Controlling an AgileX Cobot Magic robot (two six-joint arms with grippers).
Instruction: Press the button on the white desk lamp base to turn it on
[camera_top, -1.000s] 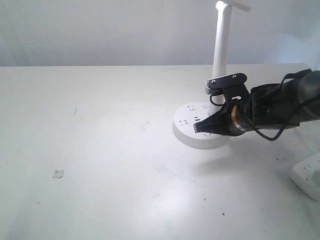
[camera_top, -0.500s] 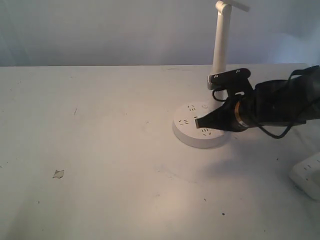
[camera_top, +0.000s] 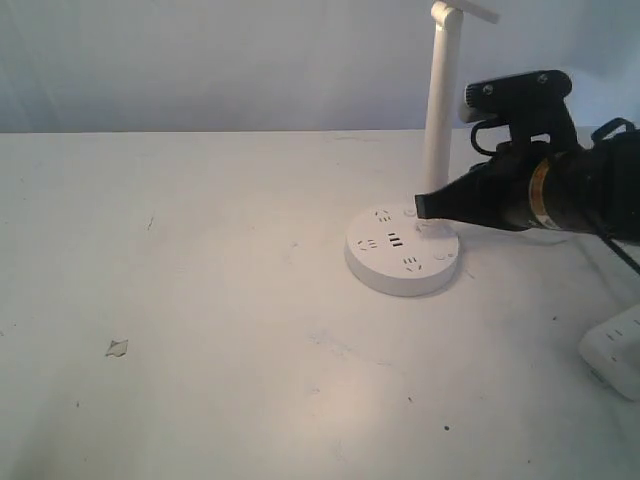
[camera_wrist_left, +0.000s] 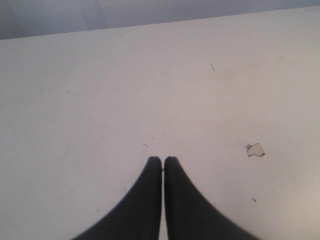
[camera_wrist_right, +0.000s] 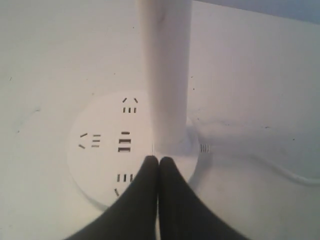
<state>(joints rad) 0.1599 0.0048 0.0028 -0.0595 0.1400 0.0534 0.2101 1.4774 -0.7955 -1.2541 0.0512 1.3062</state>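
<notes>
White tabletop; right tool fingers together, tip over lamp base, beside pole; left tool fingers together.

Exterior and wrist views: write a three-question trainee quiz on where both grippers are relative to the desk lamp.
1. True or false: the right gripper is shut, its tip near the foot of the pole that rises from the white desk lamp base.
2. Multiple choice: the left gripper is over A) the white desk lamp base, B) bare table, C) the pole.
3. Short answer: what lies at the far right edge of the exterior view?
Key: 1 true; 2 B; 3 the power strip.
</notes>
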